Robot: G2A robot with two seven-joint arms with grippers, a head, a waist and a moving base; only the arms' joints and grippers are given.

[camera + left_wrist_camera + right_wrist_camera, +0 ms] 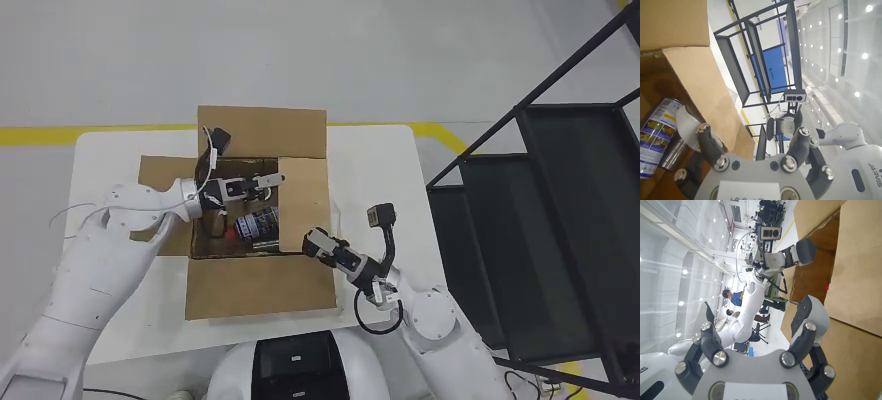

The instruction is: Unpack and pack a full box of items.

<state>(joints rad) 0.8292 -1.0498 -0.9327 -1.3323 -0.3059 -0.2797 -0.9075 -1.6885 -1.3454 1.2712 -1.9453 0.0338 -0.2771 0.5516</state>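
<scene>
Left tool (268,184) parted above box (262,130), can (256,226) lying just beside

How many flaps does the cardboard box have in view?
4: the far flap, the left flap, the right flap and the near flap; none seems hidden.

The left arm (120,215) and right arm (432,322) have glossy white shells and black joints. The left gripper (266,183) and right gripper (312,242) have grey wrist plates, silver screws, black links and ribbed black pads (800,313). A black cable loop (366,318) hangs on the right arm.
</scene>
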